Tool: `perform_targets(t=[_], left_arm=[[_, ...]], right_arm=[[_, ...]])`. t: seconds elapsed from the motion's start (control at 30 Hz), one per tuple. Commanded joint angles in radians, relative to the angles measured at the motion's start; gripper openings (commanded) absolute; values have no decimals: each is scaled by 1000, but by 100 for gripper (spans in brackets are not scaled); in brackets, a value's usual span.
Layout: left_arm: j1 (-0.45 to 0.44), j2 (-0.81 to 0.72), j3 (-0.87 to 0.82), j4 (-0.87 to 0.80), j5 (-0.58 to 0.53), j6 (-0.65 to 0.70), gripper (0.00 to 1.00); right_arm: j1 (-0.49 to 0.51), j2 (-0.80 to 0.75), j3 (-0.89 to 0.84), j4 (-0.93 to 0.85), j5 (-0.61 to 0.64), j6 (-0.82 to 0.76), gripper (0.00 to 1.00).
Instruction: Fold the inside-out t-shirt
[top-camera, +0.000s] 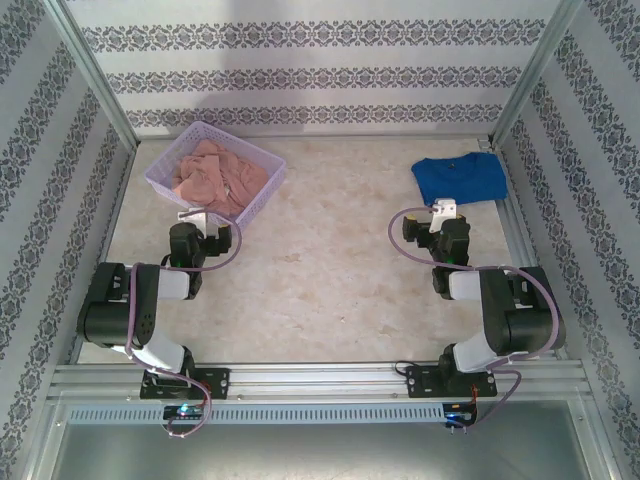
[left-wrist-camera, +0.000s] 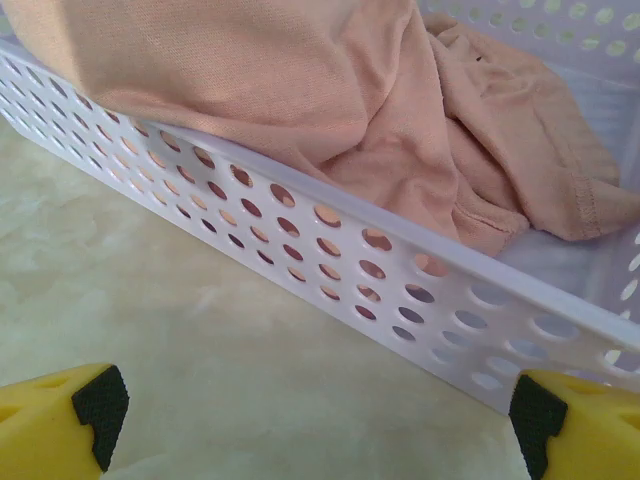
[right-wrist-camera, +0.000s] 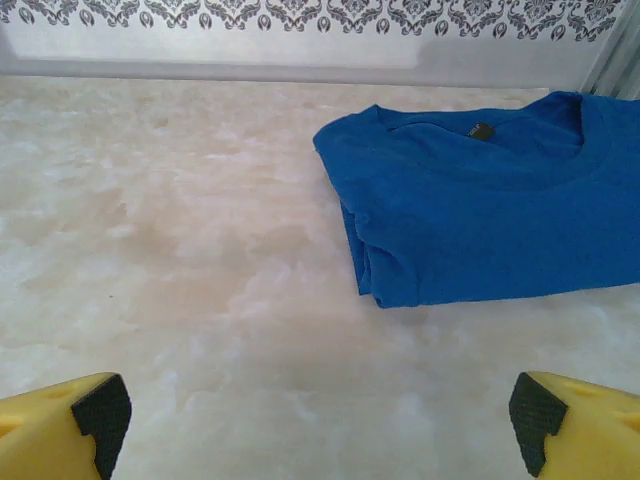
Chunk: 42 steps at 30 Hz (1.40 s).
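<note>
The inside-out t-shirt (top-camera: 212, 172) is salmon-pink and lies crumpled inside the lilac basket (top-camera: 262, 196) at the back left of the table. From the left wrist the t-shirt (left-wrist-camera: 300, 80) spills up to the basket's perforated near wall (left-wrist-camera: 330, 250). My left gripper (top-camera: 196, 214) stands open just in front of that wall, nothing between its yellow fingers (left-wrist-camera: 60, 415). My right gripper (top-camera: 443, 210) is open too, over bare table a little short of the blue t-shirt.
A folded bright blue t-shirt (top-camera: 460, 178) lies at the back right; in the right wrist view the blue t-shirt (right-wrist-camera: 490, 200) sits ahead and to the right. Metal frame posts and patterned walls close the table (top-camera: 330, 260) in on three sides.
</note>
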Motion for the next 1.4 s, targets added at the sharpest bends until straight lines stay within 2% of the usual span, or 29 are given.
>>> perform_targets(t=[0.0,0.73,0.87,0.93,1.0,1.07,1.13,1.2,1.23,1.3,1.37], left_arm=[[-15,-6,-1,55,-8,16,100],[-14,-10,-1,59,-26,8,100],[-14,-123,-45,42,-187,-60,100],[-12,-255,-8,-189,-379,-158,100],[-11,-339,31,-372,-523,-211,100],[-8,-407,47,-460,-589,-270,100],[-1,-467,107,-595,-531,-331,100],[-3,-471,179,-662,-351,-345,100],[-4,-452,219,-679,-241,-356,100],[-4,-375,292,-693,-75,-386,100],[-4,-259,385,-738,-2,-387,100]], right_arm=[[-4,-4,0,19,-2,15,98],[-17,-3,0,17,-20,20,98],[-15,-81,-5,-32,75,52,98],[-15,-171,0,-122,169,86,98],[-17,-260,16,-245,297,151,98],[-22,-350,56,-411,420,267,98],[-23,-433,108,-589,434,381,98],[-12,-473,118,-581,257,412,97],[22,-472,128,-550,157,403,96],[121,-431,190,-560,70,329,96],[258,-360,294,-646,77,241,96]])
